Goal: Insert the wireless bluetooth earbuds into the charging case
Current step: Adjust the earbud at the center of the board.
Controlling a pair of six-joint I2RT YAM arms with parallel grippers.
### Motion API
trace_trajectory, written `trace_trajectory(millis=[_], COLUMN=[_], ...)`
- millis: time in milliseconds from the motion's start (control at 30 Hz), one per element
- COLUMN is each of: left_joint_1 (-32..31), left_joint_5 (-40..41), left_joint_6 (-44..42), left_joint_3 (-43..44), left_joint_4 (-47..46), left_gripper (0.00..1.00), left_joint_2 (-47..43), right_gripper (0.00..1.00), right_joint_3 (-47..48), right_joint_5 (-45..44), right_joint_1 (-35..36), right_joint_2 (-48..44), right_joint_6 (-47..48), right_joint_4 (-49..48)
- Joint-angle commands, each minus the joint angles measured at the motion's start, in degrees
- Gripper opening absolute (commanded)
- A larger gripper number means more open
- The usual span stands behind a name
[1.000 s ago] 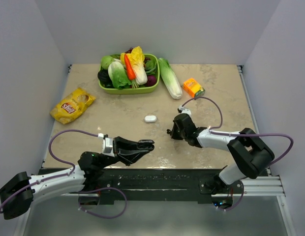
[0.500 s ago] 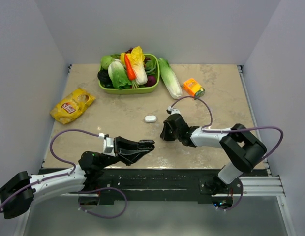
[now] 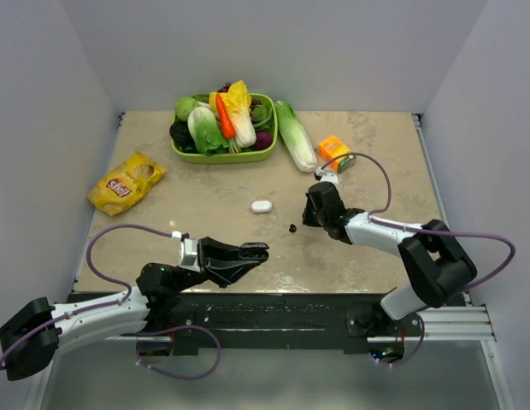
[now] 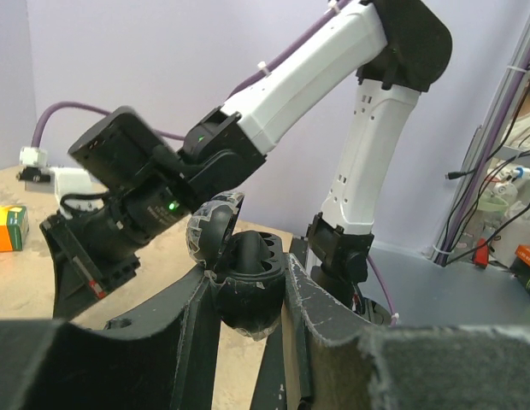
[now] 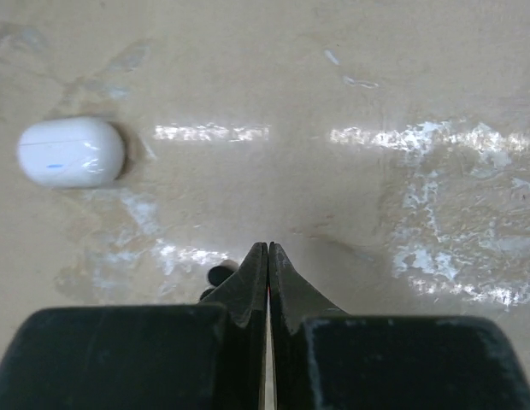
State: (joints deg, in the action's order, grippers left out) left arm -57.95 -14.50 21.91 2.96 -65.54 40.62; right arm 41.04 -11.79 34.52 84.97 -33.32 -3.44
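Compared with half a second earlier, the right hand (image 5: 267, 249) is found withdrawn toward the orange carton (image 3: 336, 152) and clenched on nothing, with a black earbud (image 3: 292, 228) lying on the worktop (image 3: 376, 171) just beside its fingertips. Counted: one black earbud, one closed white case (image 3: 262, 206) nearby, one open black charging case (image 4: 248, 290) gripped in the left hand (image 3: 255, 250), one chip bag (image 3: 126, 182), one vegetable basket (image 3: 222, 159) and one loose cabbage (image 3: 296, 137). The worktop is noted as beige and marbled, enclosed by plain pale walls.
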Motion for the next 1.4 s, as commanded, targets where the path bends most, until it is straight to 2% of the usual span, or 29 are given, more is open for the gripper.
trace_trajectory(millis=[0,133,400,767,1000,1367], left_joint_1=[-0.41,-0.41,-0.41,-0.41,-0.41,-0.58], left_joint_5=[0.62,0.61,0.79,0.44,0.53,0.44], left_joint_6=[-0.38,-0.38,-0.91,-0.29,0.15,0.5], left_joint_3=[-7.45,-7.44,-7.62,-8.32,-8.67,-9.03], left_joint_4=[-3.9,-2.75,-1.35,-4.94,-5.56,-7.23], left_gripper=[0.0,0.0,0.0,0.0,0.0,0.0], left_joint_2=[-0.63,-1.77,-2.92,-0.11,0.25,1.21], right_gripper=[0.0,0.0,0.0,0.0,0.0,0.0], right_joint_3=[2.64,4.4,1.42,-4.99,-7.55,-8.69], right_joint_5=[-2.27,-0.43,3.61,7.48,5.91,1.77], right_joint_1=[-0.51,-0.69,-0.69,1.6,2.3,7.66], right_joint_2=[4.23,8.54,11.27,8.9,4.77,-1.21], right_joint_6=[0.72,0.54,0.27,-1.74,-3.94,-6.84], right_joint_4=[-1.04,-1.47,-5.52,-7.11,-5.09,1.86])
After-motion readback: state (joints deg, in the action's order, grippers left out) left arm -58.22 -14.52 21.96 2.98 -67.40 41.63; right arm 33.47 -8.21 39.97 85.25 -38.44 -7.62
